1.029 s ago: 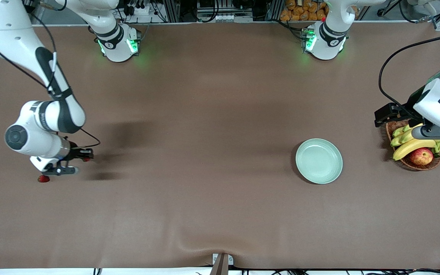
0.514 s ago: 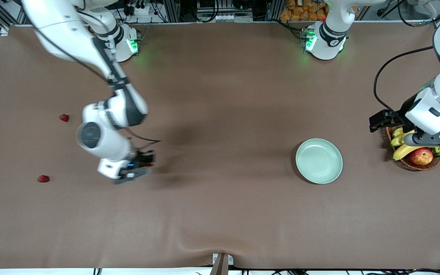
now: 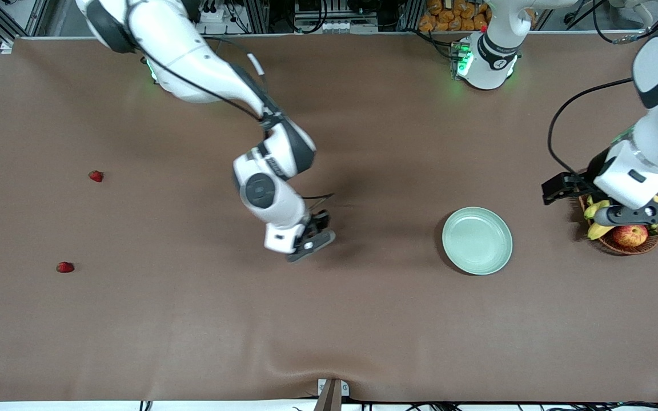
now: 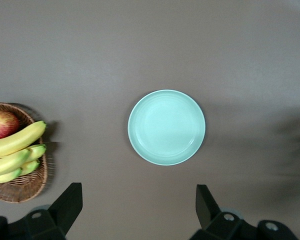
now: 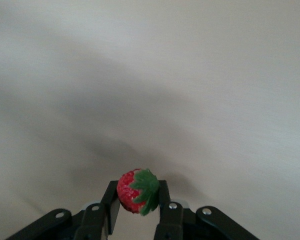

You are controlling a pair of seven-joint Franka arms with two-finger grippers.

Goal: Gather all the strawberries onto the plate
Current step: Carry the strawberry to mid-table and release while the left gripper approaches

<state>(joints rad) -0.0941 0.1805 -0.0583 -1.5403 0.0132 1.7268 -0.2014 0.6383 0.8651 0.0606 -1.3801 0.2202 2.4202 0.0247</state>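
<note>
My right gripper (image 3: pixel 319 224) is shut on a strawberry (image 5: pixel 137 192) with a green cap and holds it above bare table in the middle, between the other berries and the plate (image 3: pixel 477 240). Two more strawberries lie on the table toward the right arm's end, one (image 3: pixel 96 176) farther from the front camera, one (image 3: pixel 65 267) nearer. The pale mint-green plate is empty; it also shows in the left wrist view (image 4: pixel 166 127). My left gripper (image 4: pixel 137 212) is open and empty, up over the table beside the basket (image 3: pixel 620 244).
A brown wicker basket (image 4: pixel 25 182) holds bananas (image 3: pixel 594 221) and a red-yellow apple (image 3: pixel 629 234) at the left arm's end of the table. The brown table mat wrinkles near the front edge (image 3: pixel 306 371).
My right arm has swung from the right arm's end of the table toward the plate, carrying the strawberry. My left arm has shifted slightly toward the plate.
</note>
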